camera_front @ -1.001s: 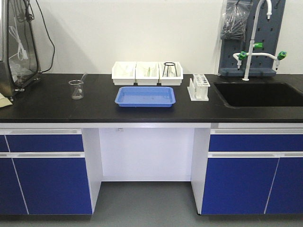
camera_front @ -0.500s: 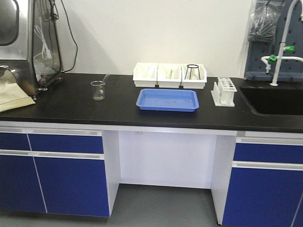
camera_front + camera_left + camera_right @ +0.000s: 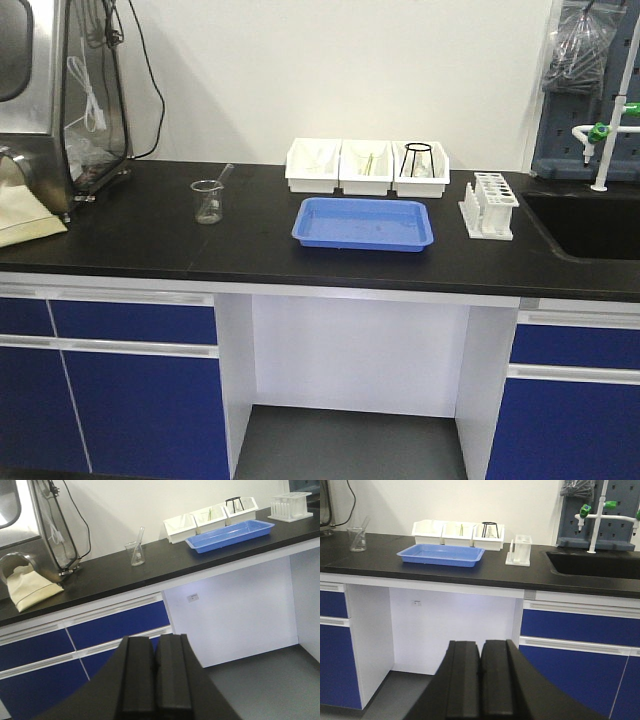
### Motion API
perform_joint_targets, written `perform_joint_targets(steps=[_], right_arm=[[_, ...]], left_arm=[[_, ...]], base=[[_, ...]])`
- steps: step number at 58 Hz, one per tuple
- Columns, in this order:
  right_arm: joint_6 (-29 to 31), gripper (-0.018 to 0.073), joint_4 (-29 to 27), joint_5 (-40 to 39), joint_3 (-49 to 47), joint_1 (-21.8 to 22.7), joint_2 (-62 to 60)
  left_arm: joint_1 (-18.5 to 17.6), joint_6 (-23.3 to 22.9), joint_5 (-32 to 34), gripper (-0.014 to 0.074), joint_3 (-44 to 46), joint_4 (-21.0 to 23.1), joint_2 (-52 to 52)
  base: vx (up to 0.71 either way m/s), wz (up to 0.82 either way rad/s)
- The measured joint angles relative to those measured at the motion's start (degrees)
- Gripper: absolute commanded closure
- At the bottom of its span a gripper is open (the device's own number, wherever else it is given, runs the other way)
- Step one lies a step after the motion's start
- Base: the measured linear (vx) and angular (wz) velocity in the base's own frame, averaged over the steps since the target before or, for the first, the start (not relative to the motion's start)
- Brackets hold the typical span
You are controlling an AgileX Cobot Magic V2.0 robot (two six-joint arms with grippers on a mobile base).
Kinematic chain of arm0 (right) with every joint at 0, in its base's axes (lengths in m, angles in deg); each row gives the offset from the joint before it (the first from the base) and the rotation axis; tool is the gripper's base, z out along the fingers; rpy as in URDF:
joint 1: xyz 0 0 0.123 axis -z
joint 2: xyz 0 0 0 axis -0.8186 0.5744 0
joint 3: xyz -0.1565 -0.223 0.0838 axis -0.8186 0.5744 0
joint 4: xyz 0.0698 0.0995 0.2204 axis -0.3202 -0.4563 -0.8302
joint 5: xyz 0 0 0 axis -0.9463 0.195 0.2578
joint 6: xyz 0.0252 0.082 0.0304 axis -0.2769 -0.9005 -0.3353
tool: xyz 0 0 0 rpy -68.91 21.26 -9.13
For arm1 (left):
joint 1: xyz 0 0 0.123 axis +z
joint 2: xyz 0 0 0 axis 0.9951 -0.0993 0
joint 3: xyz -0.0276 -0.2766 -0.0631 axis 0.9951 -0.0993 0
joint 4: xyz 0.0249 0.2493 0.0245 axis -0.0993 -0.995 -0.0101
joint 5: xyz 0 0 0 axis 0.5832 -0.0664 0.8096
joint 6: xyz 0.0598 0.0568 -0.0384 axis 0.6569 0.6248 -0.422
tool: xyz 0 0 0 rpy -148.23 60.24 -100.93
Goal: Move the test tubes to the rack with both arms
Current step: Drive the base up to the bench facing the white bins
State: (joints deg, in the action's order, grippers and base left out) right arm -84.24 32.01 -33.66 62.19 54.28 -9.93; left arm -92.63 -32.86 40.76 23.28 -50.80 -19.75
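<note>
The white test-tube rack [image 3: 488,205] stands on the black counter [image 3: 120,235], right of a blue tray [image 3: 365,223]. It also shows in the left wrist view [image 3: 290,506] and the right wrist view [image 3: 520,550]. Thin glass pieces lie in the middle white bin [image 3: 367,165]; they are too small to tell as test tubes. My left gripper [image 3: 155,639] is shut and empty, low in front of the cabinets. My right gripper [image 3: 480,642] is shut and empty, well short of the counter. Neither arm shows in the front view.
A glass beaker with a rod [image 3: 208,200] stands left of the tray. Three white bins sit behind the tray, the right one holding a black wire tripod [image 3: 418,158]. A sink [image 3: 590,225] and tap are at right, a steel apparatus [image 3: 60,90] at left.
The front view has swung left and come a little closer: the tray, bins and rack have slid right in the picture, and the sink is partly cut off.
</note>
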Motion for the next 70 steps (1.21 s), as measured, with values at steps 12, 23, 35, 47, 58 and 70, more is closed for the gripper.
perform_joint_targets(steps=[12, 23, 35, 47, 58, 70], right_arm=[[0.0, 0.0567, 0.0, 0.0, 0.0, 0.0, 0.0], [0.0, 0.0567, 0.0, 0.0, 0.0, 0.0, 0.0], [0.0, 0.0567, 0.0, 0.0, 0.0, 0.0, 0.0], [0.0, 0.0567, 0.0, 0.0, 0.0, 0.0, 0.0], [0.0, 0.0567, 0.0, 0.0, 0.0, 0.0, 0.0], [0.0, 0.0567, 0.0, 0.0, 0.0, 0.0, 0.0]], left_arm=[[0.0, 0.0, 0.0, 0.0617, 0.0, 0.0, 0.0], [0.0, 0.0, 0.0, 0.0617, 0.0, 0.0, 0.0], [0.0, 0.0, 0.0, 0.0617, 0.0, 0.0, 0.0], [0.0, 0.0, 0.0, 0.0617, 0.0, 0.0, 0.0], [0.0, 0.0, 0.0, 0.0617, 0.0, 0.0, 0.0], [0.0, 0.0, 0.0, 0.0617, 0.0, 0.0, 0.0]], base=[[0.22, -0.09], [0.26, -0.06], [0.32, -0.04], [0.36, -0.05], [0.38, -0.05], [0.4, -0.06]])
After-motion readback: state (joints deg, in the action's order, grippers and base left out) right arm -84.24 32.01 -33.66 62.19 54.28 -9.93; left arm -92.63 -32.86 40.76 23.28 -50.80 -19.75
